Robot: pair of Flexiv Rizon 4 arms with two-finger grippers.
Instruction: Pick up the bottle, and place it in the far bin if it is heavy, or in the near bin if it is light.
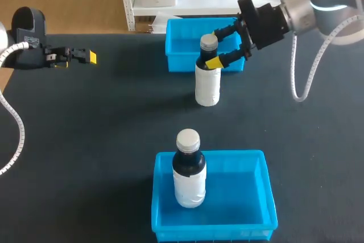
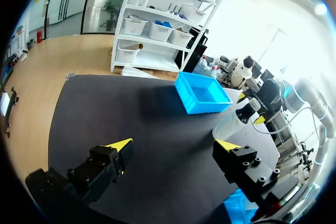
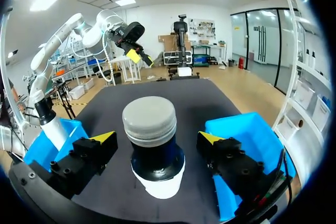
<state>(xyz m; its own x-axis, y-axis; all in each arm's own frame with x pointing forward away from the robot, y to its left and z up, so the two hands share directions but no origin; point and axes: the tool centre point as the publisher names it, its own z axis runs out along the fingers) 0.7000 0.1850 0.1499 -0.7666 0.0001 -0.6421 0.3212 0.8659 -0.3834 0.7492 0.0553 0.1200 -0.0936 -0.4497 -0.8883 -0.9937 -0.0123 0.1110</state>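
The dark matte table (image 1: 102,140) carried two open bins set apart front to back, presumably so that a bottle's weight could be sorted by distance. The far rectangular blue plastic bin (image 1: 181,64) sat near the back edge, and the near rectangular blue plastic bin (image 1: 213,233) sat at the front. The near bin held an upright white bottle with a dark shoulder and pale cap (image 1: 189,177).

The bottle to be picked, a white plastic bottle with a dark neck and grey screw cap (image 1: 207,86), stood upright on the table just in front of the far bin.

The right gripper (image 1: 215,46) straddled this bottle at its dark shoulder, one yellow-tipped finger on each side. The right wrist view showed a gap at both fingers, so the jaws were spread and gripping nothing. That height probably suited a grasp just under the cap.

The left gripper (image 1: 85,56) hung at the table's left side, well apart from the bottle, jaws wide and empty, likely parked clear.
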